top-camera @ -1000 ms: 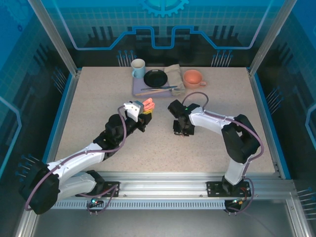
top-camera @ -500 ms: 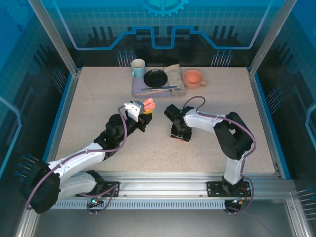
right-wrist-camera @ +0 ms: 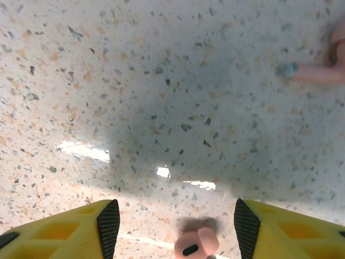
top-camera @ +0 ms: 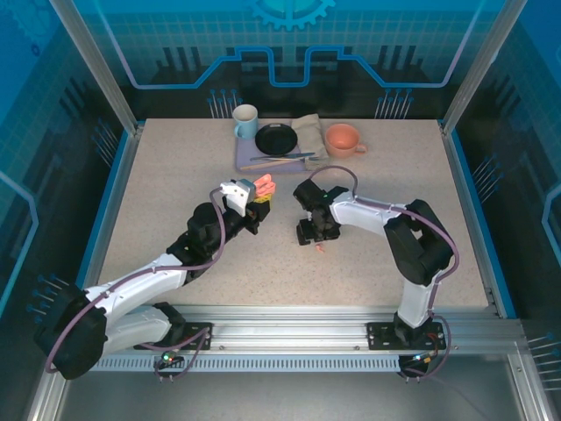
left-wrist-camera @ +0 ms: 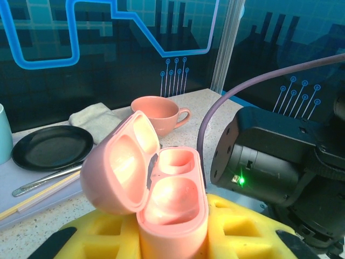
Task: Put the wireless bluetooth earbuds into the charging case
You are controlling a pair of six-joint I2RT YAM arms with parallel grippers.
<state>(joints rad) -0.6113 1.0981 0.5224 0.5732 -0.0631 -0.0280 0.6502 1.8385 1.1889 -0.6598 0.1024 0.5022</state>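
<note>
A salmon-pink charging case point(left-wrist-camera: 173, 213) stands upright with its lid hinged open to the left and both wells showing empty. My left gripper point(left-wrist-camera: 172, 240) is shut on its lower body, and holds it above the table point(top-camera: 263, 187). My right gripper point(right-wrist-camera: 177, 229) hangs open just above the speckled table, near the middle point(top-camera: 311, 233). One salmon-pink earbud point(right-wrist-camera: 196, 247) lies on the table between its fingertips, touching neither pad. It shows as a pink speck point(top-camera: 319, 245) from above. A second pink earbud point(right-wrist-camera: 319, 73) lies farther off at the wrist view's upper right edge.
At the back of the table a purple mat point(top-camera: 245, 160) carries a black plate point(top-camera: 276, 139), cutlery, a pale mug point(top-camera: 245, 121) and a folded cloth point(top-camera: 308, 133). A pink cup point(top-camera: 343, 139) stands beside it. The right arm's wrist point(left-wrist-camera: 269, 162) sits close to the held case.
My right gripper has opened and shifted a little to the left. A pink earbud now shows on the table beside it. The left arm and the case have not moved.
</note>
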